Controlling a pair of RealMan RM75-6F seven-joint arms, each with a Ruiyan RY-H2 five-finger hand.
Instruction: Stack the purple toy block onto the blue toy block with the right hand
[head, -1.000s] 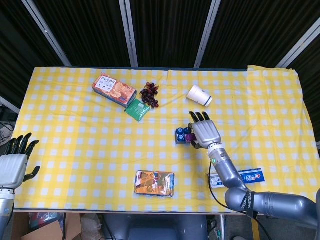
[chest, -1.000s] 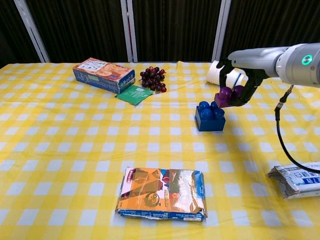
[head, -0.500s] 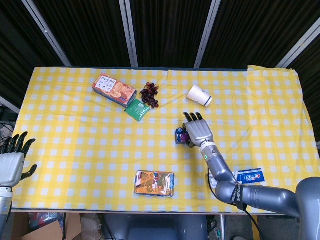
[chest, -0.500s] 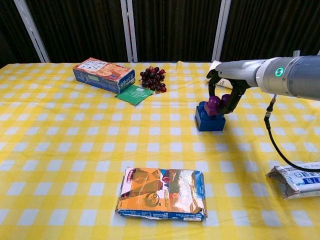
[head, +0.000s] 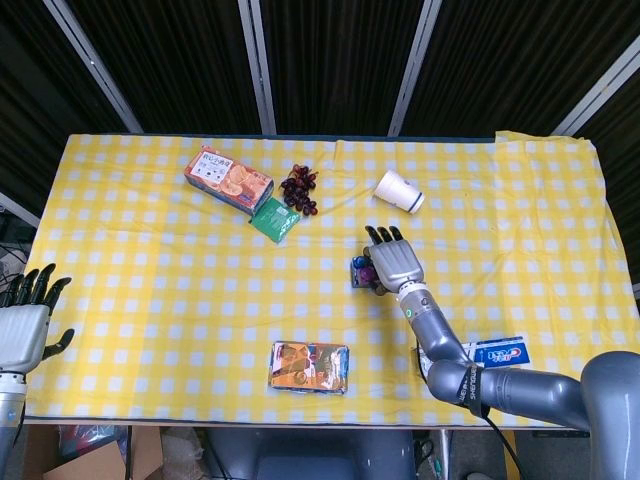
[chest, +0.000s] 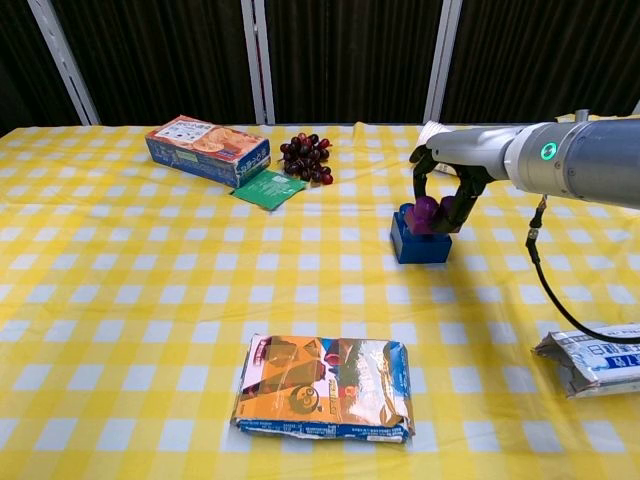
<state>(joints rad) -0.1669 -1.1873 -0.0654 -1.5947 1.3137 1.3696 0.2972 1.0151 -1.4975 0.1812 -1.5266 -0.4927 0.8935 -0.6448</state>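
Note:
The blue toy block (chest: 419, 243) stands on the checked cloth right of centre; in the head view only its left edge (head: 356, 272) shows beside my right hand. The purple toy block (chest: 427, 212) sits on top of the blue block, and my right hand (chest: 440, 180) grips it from above with fingers down on both sides. From the head view, my right hand (head: 393, 261) covers most of both blocks, with a bit of the purple toy block (head: 367, 271) peeking out. My left hand (head: 24, 318) hangs off the table's left edge, fingers spread, holding nothing.
An orange snack box (head: 228, 179), a green packet (head: 275, 219) and dark grapes (head: 299, 188) lie at the back left. A tipped white paper cup (head: 400, 191) lies behind the blocks. A foil snack bag (chest: 325, 388) lies near the front; a toothpaste box (chest: 592, 360) at the front right.
My right hand carried the purple block left and down from beside the blue block onto its top, and has settled lower on it since half a second ago. My left hand shifted slightly sideways.

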